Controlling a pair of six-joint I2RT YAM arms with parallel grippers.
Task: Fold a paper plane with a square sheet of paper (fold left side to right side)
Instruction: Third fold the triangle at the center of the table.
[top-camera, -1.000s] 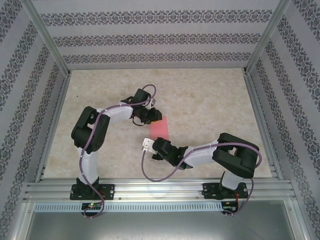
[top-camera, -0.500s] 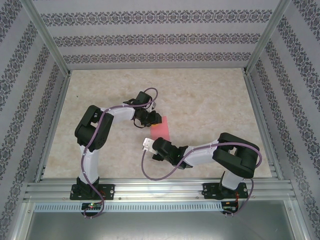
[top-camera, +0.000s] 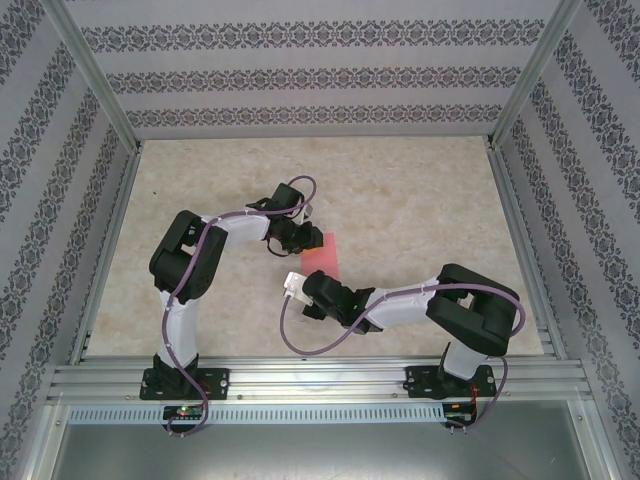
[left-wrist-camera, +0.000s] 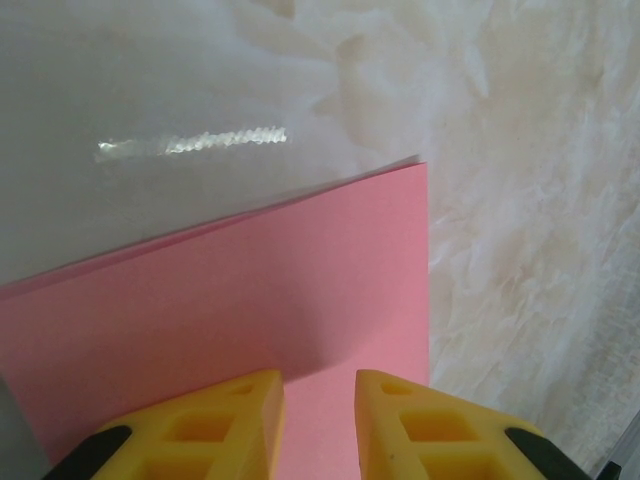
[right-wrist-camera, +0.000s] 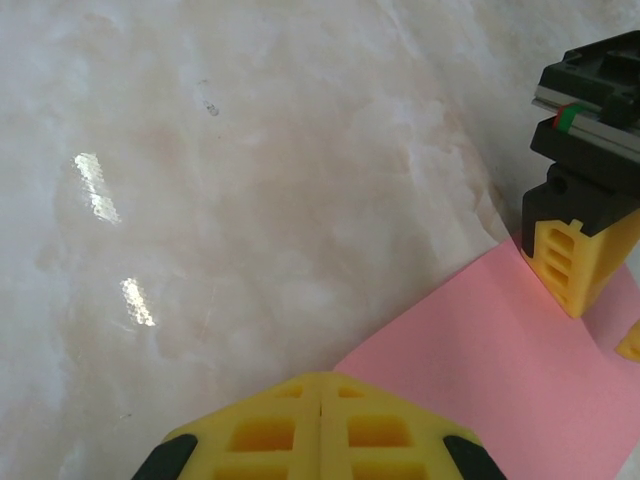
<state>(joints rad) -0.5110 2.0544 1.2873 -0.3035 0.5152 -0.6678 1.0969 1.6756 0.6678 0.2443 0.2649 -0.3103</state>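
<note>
The square sheet of paper lies on the table as a narrow pink strip, folded over, with layered edges at its far side in the left wrist view. My left gripper is at the strip's far end, its yellow fingers a small gap apart and tips down on the pink paper. That gripper is open, with flat paper showing in the gap. My right gripper is shut, its tips at the near left corner of the paper. The right gripper sits just below the strip.
The marble-patterned table has bare room to the right and back. Metal frame rails run along the near edge, and patterned walls close in the sides. A finger of the left gripper stands on the paper's far end.
The left arm's elbow swung slightly right and its gripper settled a little nearer over the paper, jaws narrowing slightly. The right gripper crept slightly up and left. The paper lies unchanged.
</note>
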